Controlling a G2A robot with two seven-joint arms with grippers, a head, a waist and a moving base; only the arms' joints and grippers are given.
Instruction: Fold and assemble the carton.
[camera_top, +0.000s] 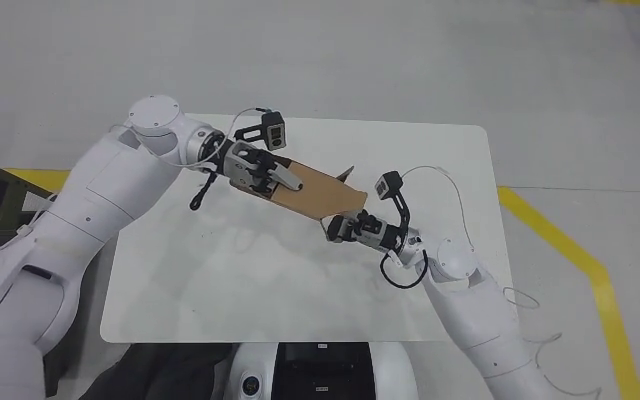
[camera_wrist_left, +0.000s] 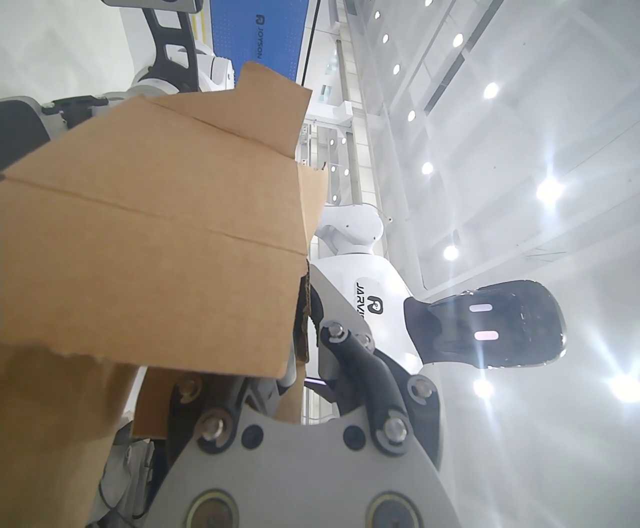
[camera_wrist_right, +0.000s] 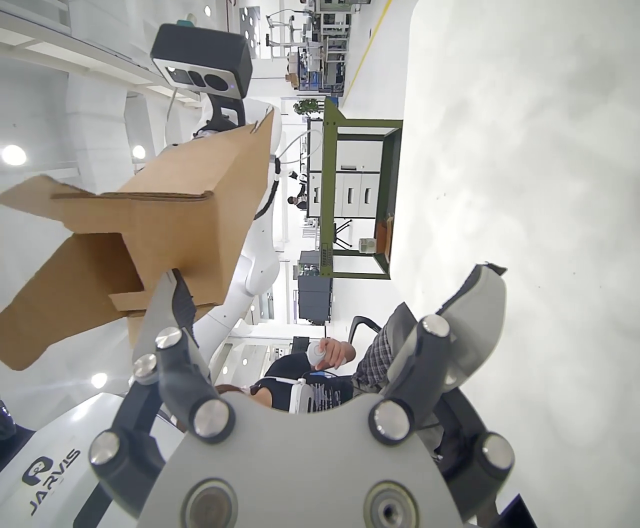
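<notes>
Top: overhead, facing down at the table (camera_top: 200, 290).
Left wrist: close, facing upward (ceiling lights (camera_wrist_left: 550, 190) behind).
Right wrist: close, rolled sideways.
Shared: carton (camera_top: 320, 192).

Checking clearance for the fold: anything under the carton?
The carton hangs clear of the white table; the right wrist view shows an open gap between them. From the top, the table patch directly beneath is covered, so small items there cannot be ruled out.
</notes>
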